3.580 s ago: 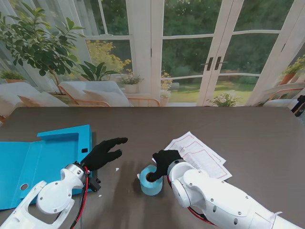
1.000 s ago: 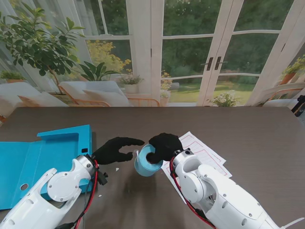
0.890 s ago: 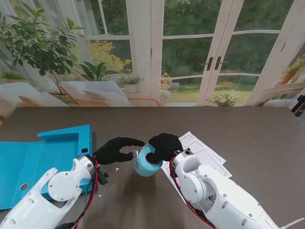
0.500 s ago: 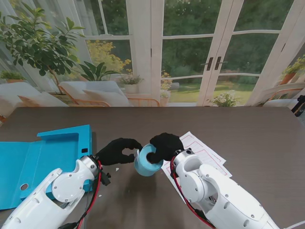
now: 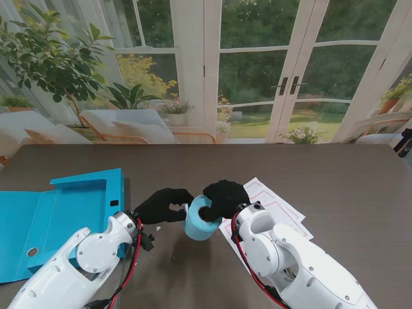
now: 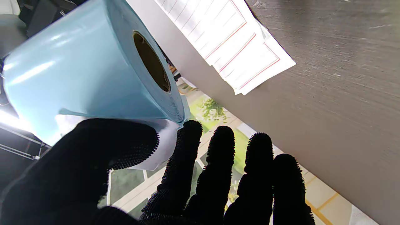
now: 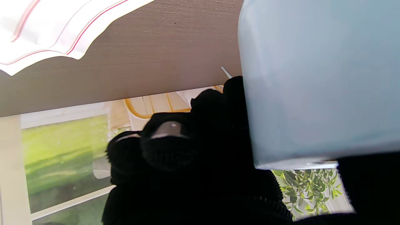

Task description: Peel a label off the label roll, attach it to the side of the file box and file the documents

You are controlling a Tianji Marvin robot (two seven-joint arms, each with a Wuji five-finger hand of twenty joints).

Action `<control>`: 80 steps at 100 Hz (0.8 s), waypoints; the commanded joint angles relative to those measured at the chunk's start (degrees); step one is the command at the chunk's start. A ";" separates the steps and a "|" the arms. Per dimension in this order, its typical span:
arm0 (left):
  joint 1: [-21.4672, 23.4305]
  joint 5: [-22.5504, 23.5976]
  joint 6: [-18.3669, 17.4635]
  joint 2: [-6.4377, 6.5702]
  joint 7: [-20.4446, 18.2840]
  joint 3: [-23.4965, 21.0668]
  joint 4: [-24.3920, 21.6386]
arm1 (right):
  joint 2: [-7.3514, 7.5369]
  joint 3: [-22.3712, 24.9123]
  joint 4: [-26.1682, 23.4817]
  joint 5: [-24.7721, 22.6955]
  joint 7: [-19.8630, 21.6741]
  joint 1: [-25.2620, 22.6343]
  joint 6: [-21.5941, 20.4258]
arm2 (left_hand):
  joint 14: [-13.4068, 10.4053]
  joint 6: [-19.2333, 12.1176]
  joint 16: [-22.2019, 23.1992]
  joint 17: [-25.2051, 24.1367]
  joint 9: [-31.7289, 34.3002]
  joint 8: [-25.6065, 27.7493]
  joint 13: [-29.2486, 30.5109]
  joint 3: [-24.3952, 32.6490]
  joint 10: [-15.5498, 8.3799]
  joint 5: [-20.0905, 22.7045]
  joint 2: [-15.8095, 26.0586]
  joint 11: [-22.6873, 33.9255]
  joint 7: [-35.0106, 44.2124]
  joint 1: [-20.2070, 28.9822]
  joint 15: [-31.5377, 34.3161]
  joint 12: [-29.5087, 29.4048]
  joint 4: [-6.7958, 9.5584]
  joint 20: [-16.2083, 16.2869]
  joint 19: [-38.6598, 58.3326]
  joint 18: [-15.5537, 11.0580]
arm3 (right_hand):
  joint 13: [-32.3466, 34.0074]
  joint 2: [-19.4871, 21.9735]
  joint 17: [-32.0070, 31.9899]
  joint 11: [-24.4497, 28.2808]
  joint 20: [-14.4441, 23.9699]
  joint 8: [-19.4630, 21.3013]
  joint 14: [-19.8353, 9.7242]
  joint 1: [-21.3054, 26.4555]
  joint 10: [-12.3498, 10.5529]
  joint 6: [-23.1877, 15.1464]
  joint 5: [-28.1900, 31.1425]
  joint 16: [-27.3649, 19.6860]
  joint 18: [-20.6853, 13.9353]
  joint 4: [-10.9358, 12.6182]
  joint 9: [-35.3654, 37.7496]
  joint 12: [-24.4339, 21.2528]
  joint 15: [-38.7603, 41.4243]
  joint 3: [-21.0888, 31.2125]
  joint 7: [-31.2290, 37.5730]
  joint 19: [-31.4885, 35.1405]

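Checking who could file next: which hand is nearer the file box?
Left. The left hand is just right of the file box, part open at a label; the right hand holds the roll farther right.

Items counted on the table [image 5: 335, 167]: one label roll [image 5: 201, 222], pale blue; one file box [image 5: 51, 215], blue, lying open; one stack of documents [image 5: 273, 209] (sheet count cannot be told). Two gloved hands in view: left hand [image 5: 164, 205], right hand [image 5: 222, 198].

Two glossy white, rounded arms end in black knitted-glove hands, left hand [image 5: 162, 205] and right hand [image 5: 223, 197]; red and black cables run behind the fingers at each wrist.
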 commanded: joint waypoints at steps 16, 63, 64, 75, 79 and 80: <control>1.79 -0.17 -1.39 0.44 -3.28 -2.20 -2.23 | -0.11 0.21 -1.24 -0.36 1.16 -0.19 -0.11 | 0.47 -3.44 0.00 -2.18 -1.33 -0.64 -0.64 -3.93 -1.68 -0.69 -1.60 -1.17 -0.88 -3.13 -0.57 -0.24 -4.86 -1.14 0.49 -1.47 | 2.29 4.04 12.10 0.87 1.22 3.76 1.33 4.54 1.88 -5.74 1.65 0.32 -2.56 2.73 0.71 1.52 1.06 10.07 4.22 0.82; 2.21 -0.07 -3.08 0.45 -2.87 -2.27 -2.31 | -0.02 -0.24 -1.45 -0.42 1.78 -0.06 0.51 | 0.81 -2.75 4.66 0.83 3.90 1.62 3.48 -1.05 -2.82 2.55 -2.04 4.31 5.37 -2.23 7.24 5.20 -2.20 1.53 6.12 -1.42 | 2.28 4.06 12.12 0.88 1.24 3.77 1.43 4.60 1.86 -5.75 1.64 0.31 -2.45 2.76 0.69 1.48 1.04 10.08 4.21 0.89; 2.21 -0.09 -3.13 0.43 -2.78 -2.25 -2.28 | -0.02 -0.25 -1.44 -0.43 1.80 -0.04 0.53 | 0.81 -2.75 4.90 0.95 4.05 1.60 3.60 -0.90 -2.86 2.63 -2.16 4.61 5.64 -2.24 7.65 5.50 -1.99 1.64 6.44 -1.38 | 2.27 4.05 12.12 0.88 1.24 3.77 1.43 4.60 1.86 -5.75 1.64 0.31 -2.45 2.76 0.69 1.48 1.04 10.08 4.21 0.89; 2.05 -0.26 -3.49 0.09 -1.51 -1.83 -1.79 | -0.04 -0.37 -1.33 -0.36 1.93 0.19 0.94 | 1.68 -2.37 8.63 2.39 6.37 0.21 5.57 1.13 -3.00 3.13 -3.16 9.18 9.96 -2.14 13.90 10.67 -0.52 3.46 11.66 -1.18 | 2.28 4.12 12.11 0.87 1.23 3.77 1.48 4.65 1.88 -5.75 1.64 0.30 -2.45 2.76 0.64 1.47 1.02 10.10 4.21 0.89; 1.93 -0.09 -3.60 -0.01 -1.05 -1.61 -1.57 | -0.04 -0.41 -1.31 -0.35 1.99 0.26 1.08 | 1.96 -2.24 9.86 3.00 7.25 -0.39 6.36 1.74 -3.08 3.39 -3.32 10.91 11.17 -2.46 16.02 13.14 -0.65 4.09 13.61 -1.13 | 2.28 4.01 12.11 0.88 1.23 3.77 1.47 4.70 1.88 -5.75 1.64 0.29 -2.45 2.77 0.64 1.47 1.01 10.10 4.21 0.89; 1.89 -0.05 -3.61 -0.03 -0.96 -1.55 -1.51 | -0.04 -0.42 -1.31 -0.35 2.00 0.27 1.11 | 2.03 -2.22 10.02 3.16 7.48 -0.49 6.56 1.83 -3.09 3.47 -3.32 11.19 11.36 -2.52 16.32 13.73 -0.68 4.16 13.89 -1.09 | 2.27 4.02 12.11 0.88 1.23 3.77 1.46 4.71 1.88 -5.75 1.64 0.29 -2.45 2.77 0.64 1.47 1.01 10.11 4.21 0.89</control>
